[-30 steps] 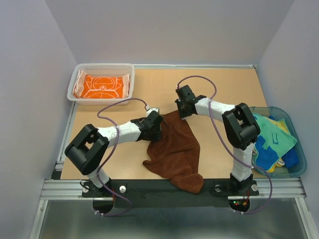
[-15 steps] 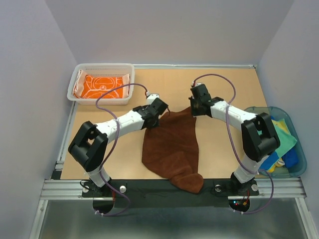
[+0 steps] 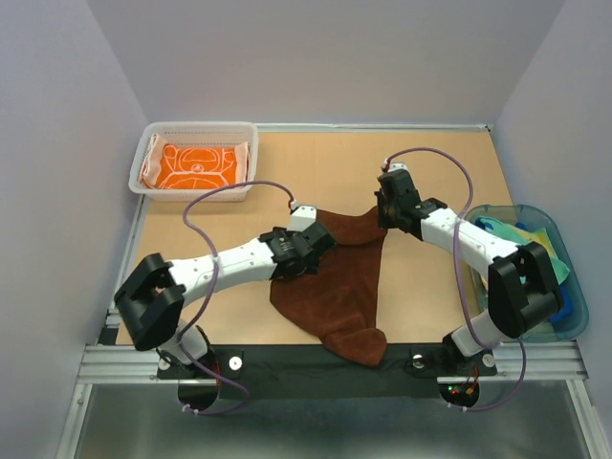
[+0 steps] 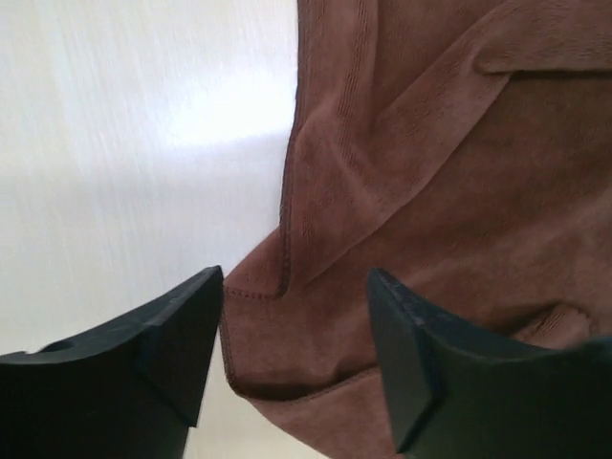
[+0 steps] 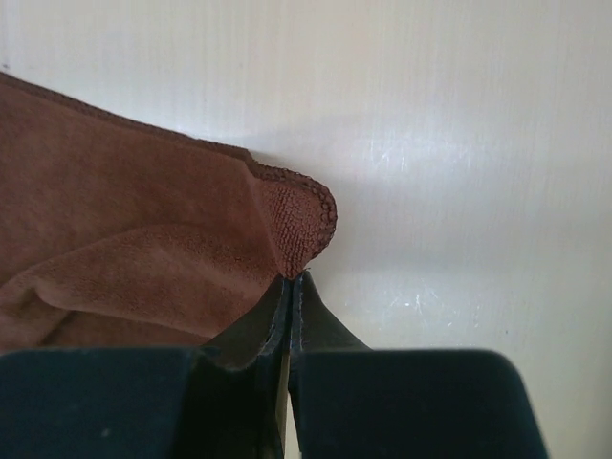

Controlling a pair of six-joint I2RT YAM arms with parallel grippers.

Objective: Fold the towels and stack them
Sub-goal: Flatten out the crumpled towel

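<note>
Right claw (image 5: 290,279) is pinched tight on a corner of the brown towel (image 5: 143,220), mid-frame. Left claw (image 4: 296,277) gapes wide, towel edge loose between its tips.

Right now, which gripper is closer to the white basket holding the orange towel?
Left. The left gripper is open over the left edge of the brown towel, right of the basket; the right gripper pinches the towel's far corner, even farther right.
</note>
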